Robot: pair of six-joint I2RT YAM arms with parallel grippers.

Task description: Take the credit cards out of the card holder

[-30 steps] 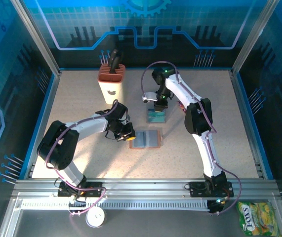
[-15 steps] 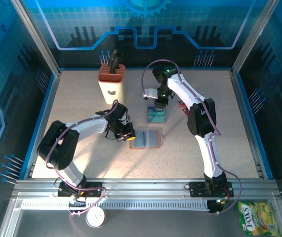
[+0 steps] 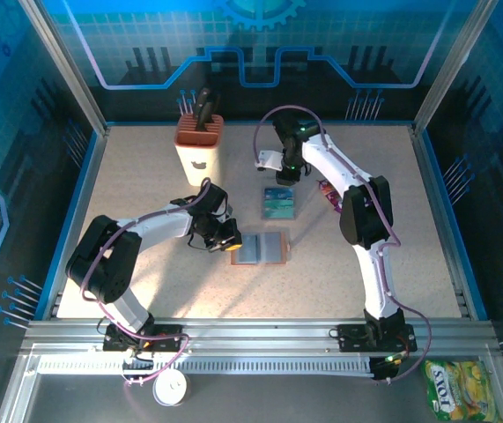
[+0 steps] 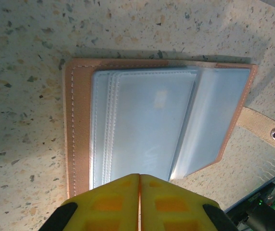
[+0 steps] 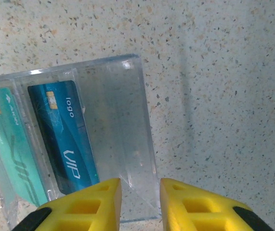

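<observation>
Left claw (image 4: pixel 139 179): yellow fingers pressed together, nothing between, tips at the edge of the flat brown leather-look bifold card holder (image 4: pixel 151 125), laid open mid-frame; pockets judged empty. Above it in the overhead view a clear plastic tray (image 5: pixel 120 120) is seen, a blue plastic card (image 5: pixel 62 134) and a teal card (image 5: pixel 12 144) inside. Right claw (image 5: pixel 139 187) is held parted, empty, at the tray's edge. A straight lift is advised, so the tray is not dragged. "VIP" and "logo" are read on the blue plastic card.
</observation>
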